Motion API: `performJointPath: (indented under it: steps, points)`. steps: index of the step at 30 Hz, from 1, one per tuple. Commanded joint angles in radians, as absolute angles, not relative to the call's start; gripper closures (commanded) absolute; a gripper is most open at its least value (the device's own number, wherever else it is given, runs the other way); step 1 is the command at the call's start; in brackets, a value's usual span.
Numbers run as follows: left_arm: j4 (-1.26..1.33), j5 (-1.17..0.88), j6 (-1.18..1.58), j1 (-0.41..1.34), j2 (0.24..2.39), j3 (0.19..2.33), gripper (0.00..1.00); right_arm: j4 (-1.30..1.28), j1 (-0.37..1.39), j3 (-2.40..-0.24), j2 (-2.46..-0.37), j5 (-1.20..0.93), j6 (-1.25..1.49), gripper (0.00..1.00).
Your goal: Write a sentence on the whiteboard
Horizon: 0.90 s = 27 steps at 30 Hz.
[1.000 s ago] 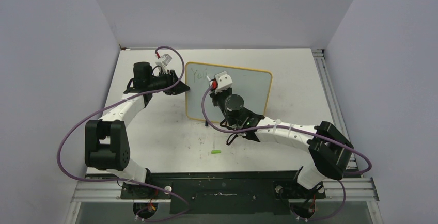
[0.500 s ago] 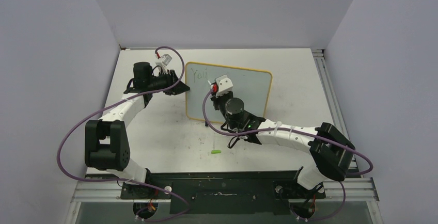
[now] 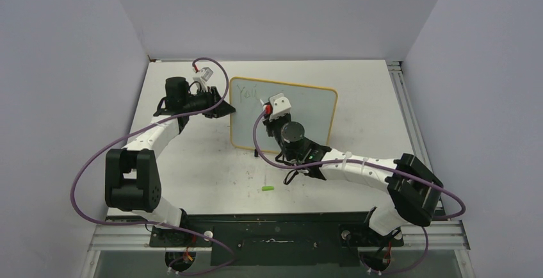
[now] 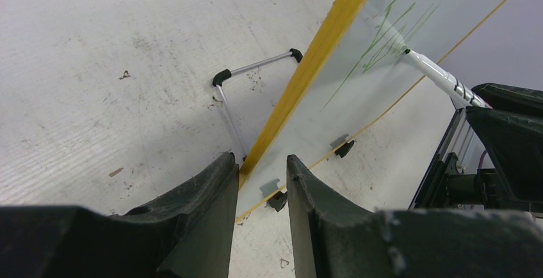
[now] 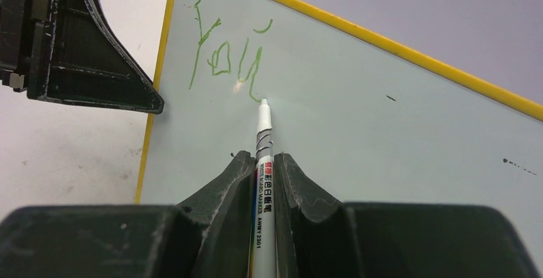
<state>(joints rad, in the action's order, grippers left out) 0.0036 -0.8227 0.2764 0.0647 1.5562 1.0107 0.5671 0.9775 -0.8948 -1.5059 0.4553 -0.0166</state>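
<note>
Pinches the yellow left edge of the whiteboard (image 3: 314,108) between the fingers of the left gripper (image 4: 259,163), bracing the board, propped at a tilt on a wire stand (image 4: 253,70) toward the back middle of the table (image 3: 211,163). Clamps a white marker (image 5: 264,137) tight in the right gripper (image 5: 261,159), tip at the board face just below the last letter of the sentence (image 5: 224,54), so far only a green "You" in the top left corner; cannot tell whether touching or just off. Probably about to start the next word. Risks tipping the board back on the stand, or twisting it out of the left pinch, through too hard a press. Risks faint, broken strokes through too light a touch. Could smear fresh ink by dragging across the letters. Could let the marker slide back between the fingers under pressure.
</note>
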Motion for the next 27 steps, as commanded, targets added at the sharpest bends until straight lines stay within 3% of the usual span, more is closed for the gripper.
performJointPath:
  steps: [1,9,27]
  points:
    - [0.012,-0.842,0.262,0.075,1.551,1.040,0.68,0.575,0.998,-0.911,-1.441,0.451,-0.045,0.95]
    - [0.012,-0.836,0.262,0.075,1.549,1.039,0.68,0.554,1.043,-0.904,-1.381,0.474,-0.058,0.95]
    - [0.006,-0.832,0.259,0.078,1.552,1.042,0.69,0.549,0.917,-0.856,-1.317,0.334,0.030,0.95]
